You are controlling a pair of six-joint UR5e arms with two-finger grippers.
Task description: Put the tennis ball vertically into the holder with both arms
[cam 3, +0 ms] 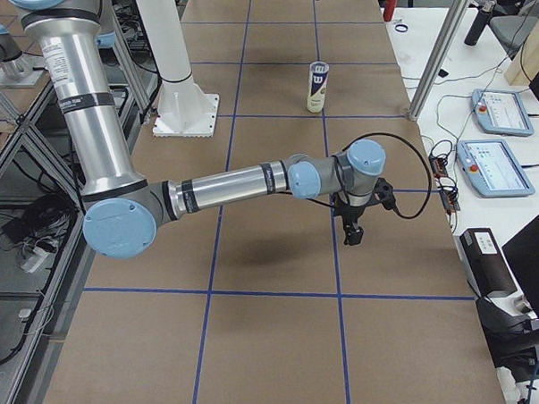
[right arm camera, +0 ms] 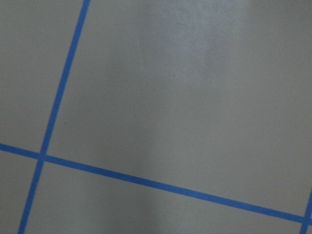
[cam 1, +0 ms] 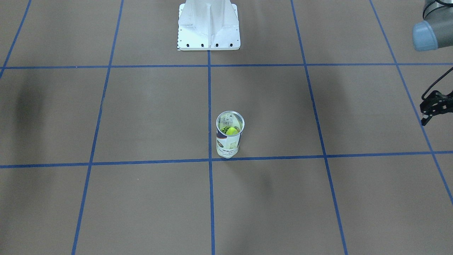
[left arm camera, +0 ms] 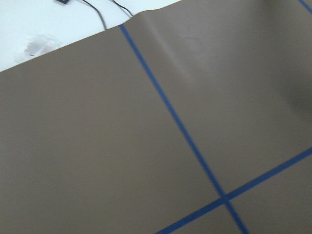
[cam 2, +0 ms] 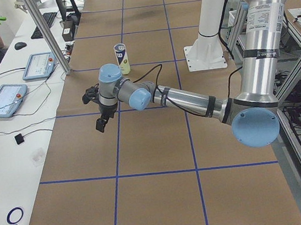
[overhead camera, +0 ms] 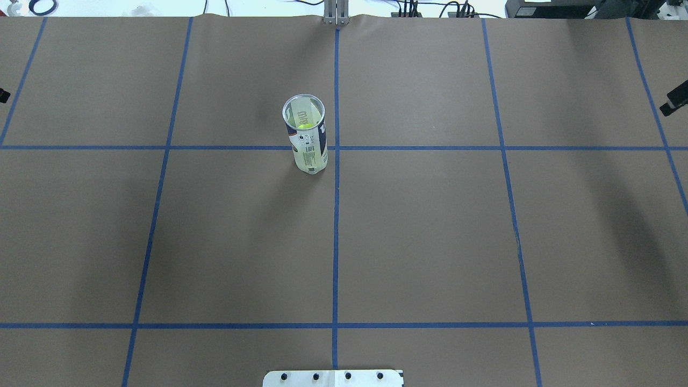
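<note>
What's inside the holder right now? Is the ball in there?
Through the open top of the upright holder, a yellow-green tennis ball shows low inside. The ball and the holder's label hide whatever lies beneath it, so the bottom cannot be seen.

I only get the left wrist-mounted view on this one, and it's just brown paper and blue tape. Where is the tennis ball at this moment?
Observer: It is inside the holder. In the front-facing view the yellow-green tennis ball shows through the holder's open top.
Reviewer: And how close is the arm carrying my camera to that holder?
Observer: Not close. The left pincer hangs at the far edge of the front-facing view, several tape squares away from the holder and touching nothing. I cannot tell whether it is open or shut.
</note>
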